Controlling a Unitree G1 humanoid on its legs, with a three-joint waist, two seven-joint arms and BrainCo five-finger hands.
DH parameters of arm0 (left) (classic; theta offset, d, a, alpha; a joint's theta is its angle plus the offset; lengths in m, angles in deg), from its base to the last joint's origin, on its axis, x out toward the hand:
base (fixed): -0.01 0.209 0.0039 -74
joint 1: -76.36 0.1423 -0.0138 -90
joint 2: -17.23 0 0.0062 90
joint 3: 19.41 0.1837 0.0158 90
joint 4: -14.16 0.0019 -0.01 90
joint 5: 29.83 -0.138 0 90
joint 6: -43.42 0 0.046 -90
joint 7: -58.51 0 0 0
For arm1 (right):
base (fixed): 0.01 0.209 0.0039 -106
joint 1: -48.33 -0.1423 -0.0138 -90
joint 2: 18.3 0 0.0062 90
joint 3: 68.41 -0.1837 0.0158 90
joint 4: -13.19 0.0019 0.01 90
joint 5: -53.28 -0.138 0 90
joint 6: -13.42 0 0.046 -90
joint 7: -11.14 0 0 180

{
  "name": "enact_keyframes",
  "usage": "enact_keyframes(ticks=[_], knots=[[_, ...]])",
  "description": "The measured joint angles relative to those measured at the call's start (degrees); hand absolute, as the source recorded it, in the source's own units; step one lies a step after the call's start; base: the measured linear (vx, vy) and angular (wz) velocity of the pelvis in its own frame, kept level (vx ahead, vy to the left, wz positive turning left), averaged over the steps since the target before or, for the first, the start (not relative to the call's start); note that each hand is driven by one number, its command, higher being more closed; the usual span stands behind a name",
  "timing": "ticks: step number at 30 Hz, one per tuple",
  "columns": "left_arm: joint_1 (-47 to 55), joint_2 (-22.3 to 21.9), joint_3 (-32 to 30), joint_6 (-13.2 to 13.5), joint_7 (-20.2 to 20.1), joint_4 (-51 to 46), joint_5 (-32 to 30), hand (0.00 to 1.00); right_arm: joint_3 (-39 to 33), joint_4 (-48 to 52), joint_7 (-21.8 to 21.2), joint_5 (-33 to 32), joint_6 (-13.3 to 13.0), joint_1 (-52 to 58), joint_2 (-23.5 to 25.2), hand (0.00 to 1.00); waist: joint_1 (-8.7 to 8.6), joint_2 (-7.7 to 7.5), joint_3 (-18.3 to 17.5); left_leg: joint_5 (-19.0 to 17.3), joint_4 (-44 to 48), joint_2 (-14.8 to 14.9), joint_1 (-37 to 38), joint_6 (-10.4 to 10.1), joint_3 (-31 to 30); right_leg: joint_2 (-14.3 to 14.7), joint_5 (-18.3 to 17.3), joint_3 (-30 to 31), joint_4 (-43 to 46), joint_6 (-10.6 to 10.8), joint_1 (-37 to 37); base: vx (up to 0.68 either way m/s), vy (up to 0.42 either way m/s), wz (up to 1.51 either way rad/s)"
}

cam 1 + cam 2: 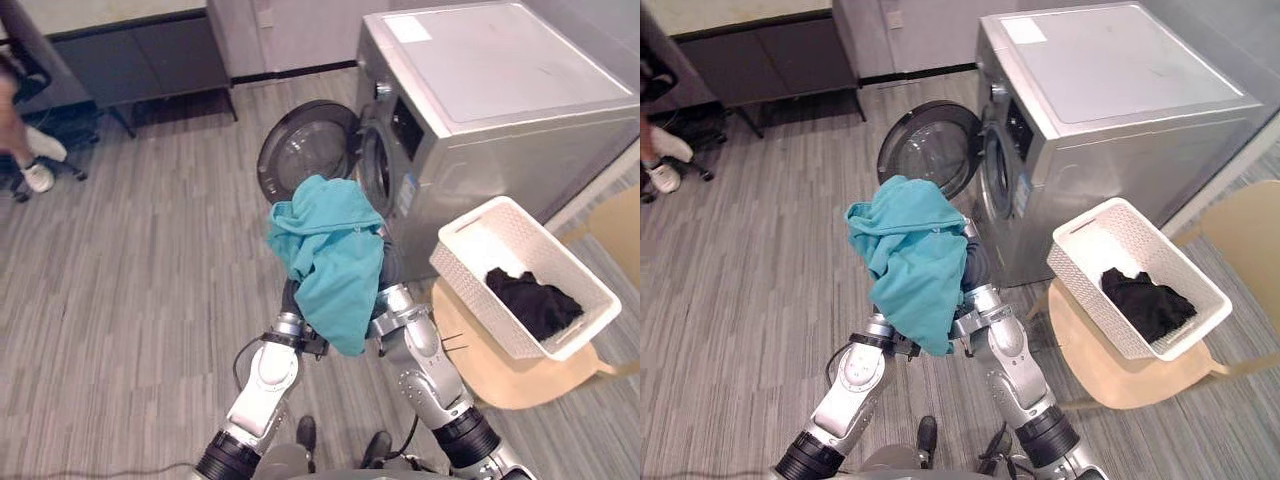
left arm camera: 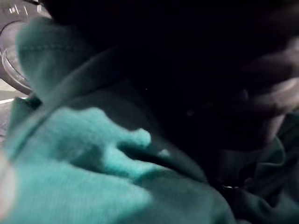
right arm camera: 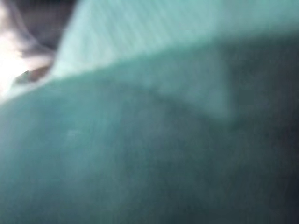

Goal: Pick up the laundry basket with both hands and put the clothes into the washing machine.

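A teal garment (image 1: 330, 250) hangs draped over both of my raised hands, just in front of the silver washing machine (image 1: 500, 90). Its round door (image 1: 300, 145) stands swung open to the left, with the drum opening (image 1: 375, 172) behind the cloth. The dark cover of my left hand (image 1: 291, 300) shows at the cloth's left edge and that of my right hand (image 1: 390, 262) at its right edge. The same teal cloth (image 2: 93, 177) lies close over both wrist cameras (image 3: 140, 140). The white laundry basket (image 1: 470, 270) sits to my right with a black garment (image 1: 535, 300) in it.
The basket rests on a tan wooden seat (image 1: 510, 385) beside the machine. A dark low cabinet (image 1: 140, 60) stands against the back wall. At the far left a person's shoe (image 1: 38, 177) shows by a wheeled chair. Open grey plank floor (image 1: 150, 280) spreads to my left.
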Motion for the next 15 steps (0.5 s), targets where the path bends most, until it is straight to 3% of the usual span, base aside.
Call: enact_keyframes(ticks=[2,4,6,8,9,10,11,12,13,15], knots=[[0.25,0.71,0.38,0.54,-0.02,0.16,-0.01,1.00,0.21,0.00,0.00,0.52,0.01,-0.01,-0.83,0.00,0.04,-0.01,0.01,0.33,-2.72,0.24,0.84,0.59,0.97,-0.05,-0.08,-0.68,0.16,0.12,-0.09,-0.06,0.023,0.22],[1.00,1.17,0.14,0.56,-0.23,0.15,-0.04,1.00,0.04,-0.03,0.01,2.51,-0.10,0.66,-1.57,0.00,-0.67,-0.38,0.08,-2.56,-2.23,0.61,0.71,2.01,5.04,-1.41,-2.02,-2.02,2.91,1.55,-1.35,-0.04,0.063,0.27],[4.23,1.22,-0.60,0.53,-1.54,-0.05,-0.18,1.00,-0.41,-0.24,0.02,7.47,0.02,2.87,-1.75,0.00,-1.47,-2.15,0.83,-5.48,2.45,-0.41,-0.29,2.16,8.98,-6.00,-7.45,-1.81,11.81,3.07,-3.94,0.00,0.089,0.24],[7.64,1.43,-0.91,0.38,-2.35,-0.44,-0.25,1.00,-2.01,-0.90,-0.03,11.17,0.25,6.72,-1.62,0.00,-1.43,-4.04,1.37,-8.76,5.90,-1.80,-0.28,2.60,9.90,-9.84,-10.75,-0.29,18.95,3.25,-4.68,0.00,0.061,0.08],[9.04,1.16,-2.02,0.22,-2.35,-0.63,-0.29,1.00,-3.35,-1.34,0.10,13.98,0.28,8.95,-1.77,0.00,-1.42,-4.38,1.31,-10.20,7.40,-2.32,-0.40,3.18,9.42,-10.93,-10.06,2.26,24.46,2.30,-6.52,0.04,0.055,0.04],[9.94,0.83,-3.81,-0.27,-2.13,-0.63,-0.45,1.00,-4.51,-1.98,0.19,16.36,0.34,10.88,-1.78,0.00,-1.70,-3.98,1.52,-10.87,8.14,-2.34,-0.31,3.77,8.74,-11.64,-7.63,6.37,31.38,-0.78,-10.29,0.12,0.131,0.22],[10.47,0.91,-6.03,-0.76,-1.74,-0.66,-0.93,1.00,-6.12,-2.96,0.60,18.22,0.58,13.38,-1.85,0.00,-3.09,-3.50,1.83,-10.90,7.83,-2.20,0.54,3.89,6.79,-11.83,-3.78,10.64,39.56,-3.87,-15.42,0.22,0.117,0.48],[10.63,1.45,-7.66,-0.91,-1.11,-0.65,-1.35,1.00,-8.02,-4.44,1.15,19.44,0.57,15.46,-1.31,0.00,-4.39,-2.82,2.37,-11.30,7.74,-1.55,0.78,4.50,4.96,-9.68,-5.86,13.50,39.57,-0.75,-17.41,0.22,0.085,0.52],[10.60,1.52,-8.62,-0.91,-0.92,-0.66,-1.33,1.00,-9.09,-5.04,1.18,19.70,0.69,16.09,-1.15,0.00,-4.74,-3.15,2.48,-11.53,7.74,-1.30,0.86,4.85,4.36,-8.44,-6.41,14.32,37.89,0.14,-18.27,0.22,-0.006,0.39],[10.34,1.66,-10.90,-0.93,-0.22,-0.56,-1.18,1.00,-14.54,-6.64,1.59,19.83,1.01,18.36,-0.51,0.00,-5.42,-3.08,3.13,-12.17,7.62,-0.48,1.50,4.46,2.63,-3.26,-4.99,17.63,23.44,2.44,-19.66,0.21,-0.030,0.29]])
